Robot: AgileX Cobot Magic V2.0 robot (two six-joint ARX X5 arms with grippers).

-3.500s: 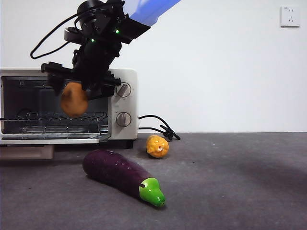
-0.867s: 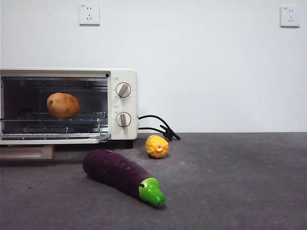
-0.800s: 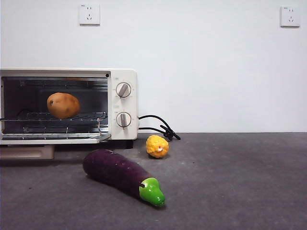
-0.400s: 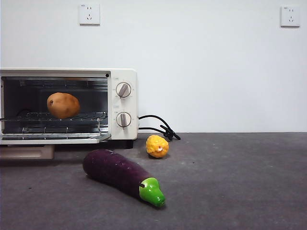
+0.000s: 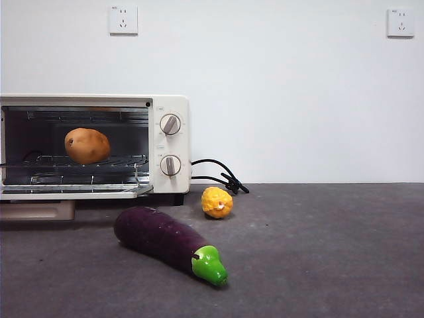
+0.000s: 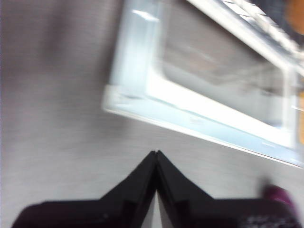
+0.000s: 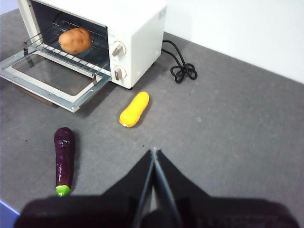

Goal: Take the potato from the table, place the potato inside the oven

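Note:
The orange-brown potato (image 5: 87,146) (image 7: 75,41) lies on the wire rack inside the cream-white oven (image 5: 169,116) (image 7: 137,28), whose glass door (image 7: 47,78) (image 6: 213,104) hangs open flat. No gripper touches the potato. My left gripper (image 6: 156,154) is shut with nothing in it, high over the table (image 6: 57,142) just in front of the open door. My right gripper (image 7: 154,152) is shut and empty, high above the table (image 7: 228,114), well away from the oven. Neither arm shows in the front view.
A purple eggplant (image 5: 165,242) (image 7: 64,159) with a green tip lies in front of the oven. A small yellow-orange fruit (image 5: 217,202) (image 7: 134,109) sits near the oven's right corner. The black cord (image 5: 215,175) (image 7: 180,66) coils behind it.
Over four seconds ago an arm held the potato at the oven's mouth; now the potato rests on the rack and the arm is gone. Nothing has moved in the last second.

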